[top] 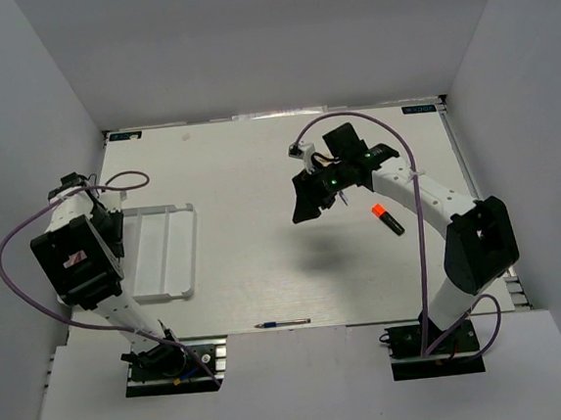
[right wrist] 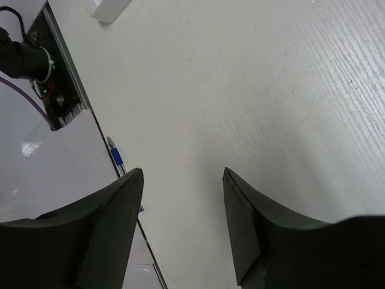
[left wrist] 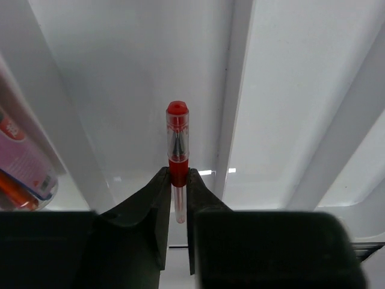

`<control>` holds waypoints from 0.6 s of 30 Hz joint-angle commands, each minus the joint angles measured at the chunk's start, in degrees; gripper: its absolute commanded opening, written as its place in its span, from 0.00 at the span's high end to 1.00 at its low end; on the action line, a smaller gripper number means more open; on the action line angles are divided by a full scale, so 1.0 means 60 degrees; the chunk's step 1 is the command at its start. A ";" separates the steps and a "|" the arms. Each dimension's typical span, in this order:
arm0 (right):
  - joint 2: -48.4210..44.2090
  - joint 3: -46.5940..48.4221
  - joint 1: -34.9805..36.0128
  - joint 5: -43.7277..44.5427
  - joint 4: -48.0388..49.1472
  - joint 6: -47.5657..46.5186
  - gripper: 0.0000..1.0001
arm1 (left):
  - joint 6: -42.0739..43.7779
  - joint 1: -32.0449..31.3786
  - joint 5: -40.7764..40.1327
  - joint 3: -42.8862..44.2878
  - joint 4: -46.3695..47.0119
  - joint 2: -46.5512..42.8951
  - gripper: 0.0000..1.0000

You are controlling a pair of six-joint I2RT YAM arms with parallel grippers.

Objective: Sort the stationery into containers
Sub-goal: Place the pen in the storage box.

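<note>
My left gripper is shut on a thin red pen and holds it over a long compartment of the white divided tray. A pink-labelled item with some orange lies in the compartment to the left. In the top view the left gripper is over the tray's left part. My right gripper is open and empty above the mid-table. A black highlighter with an orange cap lies to its right. A blue pen lies at the table's near edge and also shows in the right wrist view.
The left arm's base plate and cables show at the upper left of the right wrist view. White walls close in the table at the back and on both sides. The right arm's purple cable arches over its forearm.
</note>
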 commanded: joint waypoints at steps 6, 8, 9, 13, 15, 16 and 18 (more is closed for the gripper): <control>-0.0785 -0.0863 0.0366 0.0663 -0.0046 -0.0855 0.42 | -0.0229 -0.0125 0.0681 0.0203 0.0263 -0.0364 0.59; -0.0874 -0.0995 0.0469 0.0839 -0.0118 -0.0972 0.42 | -0.0229 -0.0125 0.1090 0.0365 0.0116 -0.0510 0.50; -0.0918 -0.1024 0.0484 0.0869 -0.0163 -0.1016 0.42 | -0.0200 -0.0125 0.1252 0.0438 0.0072 -0.0569 0.47; -0.1094 -0.1141 0.0586 0.1190 -0.0602 -0.1353 0.45 | 0.0004 -0.0125 0.2290 0.0497 -0.0001 -0.1125 0.45; -0.1356 -0.1360 0.0514 0.1687 -0.0574 -0.1383 0.48 | 0.0077 -0.0125 0.3195 0.0527 0.0013 -0.1722 0.45; -0.1503 -0.1448 0.0528 0.1979 -0.0501 -0.1325 0.50 | 0.0238 -0.0125 0.3492 0.0512 0.0071 -0.1958 0.46; -0.1737 -0.1698 0.0440 0.3136 -0.0165 -0.0961 0.53 | 0.0269 -0.0315 0.4498 0.0410 0.0377 -0.2718 0.47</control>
